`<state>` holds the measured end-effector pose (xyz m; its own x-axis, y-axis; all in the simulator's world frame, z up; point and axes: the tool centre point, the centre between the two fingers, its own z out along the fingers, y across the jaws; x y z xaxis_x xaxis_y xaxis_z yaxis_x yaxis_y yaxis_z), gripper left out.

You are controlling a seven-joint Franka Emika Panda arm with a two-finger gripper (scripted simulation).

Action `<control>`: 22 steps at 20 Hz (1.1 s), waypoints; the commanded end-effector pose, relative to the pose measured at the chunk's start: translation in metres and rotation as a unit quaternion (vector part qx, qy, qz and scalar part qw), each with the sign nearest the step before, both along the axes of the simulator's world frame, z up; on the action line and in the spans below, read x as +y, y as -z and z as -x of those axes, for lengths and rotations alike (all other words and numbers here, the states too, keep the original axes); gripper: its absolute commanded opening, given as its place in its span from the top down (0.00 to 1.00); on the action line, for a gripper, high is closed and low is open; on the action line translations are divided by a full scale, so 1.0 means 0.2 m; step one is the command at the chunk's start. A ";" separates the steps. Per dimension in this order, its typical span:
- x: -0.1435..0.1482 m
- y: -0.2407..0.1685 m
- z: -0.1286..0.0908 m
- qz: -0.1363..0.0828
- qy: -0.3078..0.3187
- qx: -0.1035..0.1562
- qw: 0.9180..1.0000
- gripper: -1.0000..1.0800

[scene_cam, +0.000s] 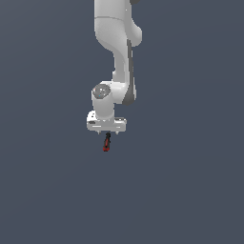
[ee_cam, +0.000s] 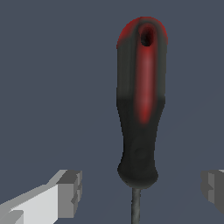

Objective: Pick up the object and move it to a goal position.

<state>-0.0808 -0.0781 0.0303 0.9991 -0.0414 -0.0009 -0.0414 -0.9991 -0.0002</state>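
The gripper [scene_cam: 106,132] sits just above centre in the exterior view, over the screwdriver [scene_cam: 106,142], which lies on the flat grey floor [scene_cam: 190,190]. In the wrist view the jaws stand apart, released, with the fingers [ee_cam: 70,192] flanking the thin shaft just below the red-black handle [ee_cam: 141,100].

Recommended: shift toward the handle before closing, since the shaft offers little grip; close squarely across the tool's axis.

Hidden: the tip is cut off in the wrist view; one finger is partly out of frame. No goal marker is visible.
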 end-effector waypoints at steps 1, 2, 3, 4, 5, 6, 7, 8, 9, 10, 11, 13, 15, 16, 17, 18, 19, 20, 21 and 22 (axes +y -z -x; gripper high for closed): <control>0.00 0.05 0.00 0.000 0.000 0.000 1.000 0.04; 0.00 0.06 0.00 0.000 0.000 0.000 1.000 0.04; 0.00 0.07 0.00 0.000 0.000 0.000 1.000 0.04; 0.00 0.07 0.00 0.000 0.000 0.000 1.000 0.04; 0.00 0.08 0.00 0.000 0.000 0.000 1.000 0.04; 0.00 0.08 0.00 0.000 0.000 0.000 1.000 0.04; 0.00 0.08 0.00 0.000 0.000 0.000 1.000 1.00; 0.00 0.08 0.00 0.000 0.000 0.000 1.000 1.00; 0.00 0.08 0.00 0.000 0.000 0.000 1.000 1.00; 0.00 0.08 0.00 0.000 0.000 0.000 1.000 1.00; 0.00 0.08 0.00 0.000 0.000 0.000 1.000 1.00; 0.00 0.08 0.00 0.000 0.000 0.000 1.000 1.00; 0.00 0.08 0.00 0.000 0.000 0.000 1.000 1.00; 0.00 0.08 0.00 0.000 0.000 0.000 1.000 1.00; 0.00 0.08 0.00 0.000 0.000 0.000 1.000 1.00; 0.00 0.08 0.00 0.000 0.000 0.000 1.000 1.00; 0.00 0.07 0.00 0.000 0.000 0.000 1.000 1.00; 0.00 0.06 0.00 0.000 0.000 0.000 1.000 1.00; 0.00 0.06 0.00 0.000 0.000 0.000 1.000 1.00; 0.00 0.04 0.00 0.000 0.000 0.000 1.000 1.00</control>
